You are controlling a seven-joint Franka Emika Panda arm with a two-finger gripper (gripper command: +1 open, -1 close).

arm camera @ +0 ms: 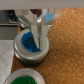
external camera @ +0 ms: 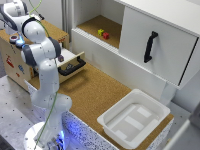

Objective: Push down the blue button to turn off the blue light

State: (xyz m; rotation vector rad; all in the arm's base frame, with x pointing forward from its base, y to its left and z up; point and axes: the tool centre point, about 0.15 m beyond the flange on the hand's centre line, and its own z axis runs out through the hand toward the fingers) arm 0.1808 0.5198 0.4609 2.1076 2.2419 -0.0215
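In the wrist view the blue button [arm camera: 29, 42] is a round blue cap in a grey ring housing [arm camera: 19, 52]. My gripper [arm camera: 38, 38] is shut, with the fingertips pressed together and resting on the button's top. In the exterior view the gripper [external camera: 15, 36] points down at the top of the wooden box [external camera: 12, 60] at the exterior view's left. A small bluish dome with a pale rim, the blue light [external camera: 20, 43], sits just beside the hand. I cannot tell whether it is lit.
A green button [arm camera: 22, 79] lies next to the blue one. The box's drawer [external camera: 70, 66] stands open with a dark handle. A white bin [external camera: 132, 117] sits on the cork table. A cabinet door with a black handle [external camera: 150, 46] and a shelf with small blocks [external camera: 102, 33] stand behind.
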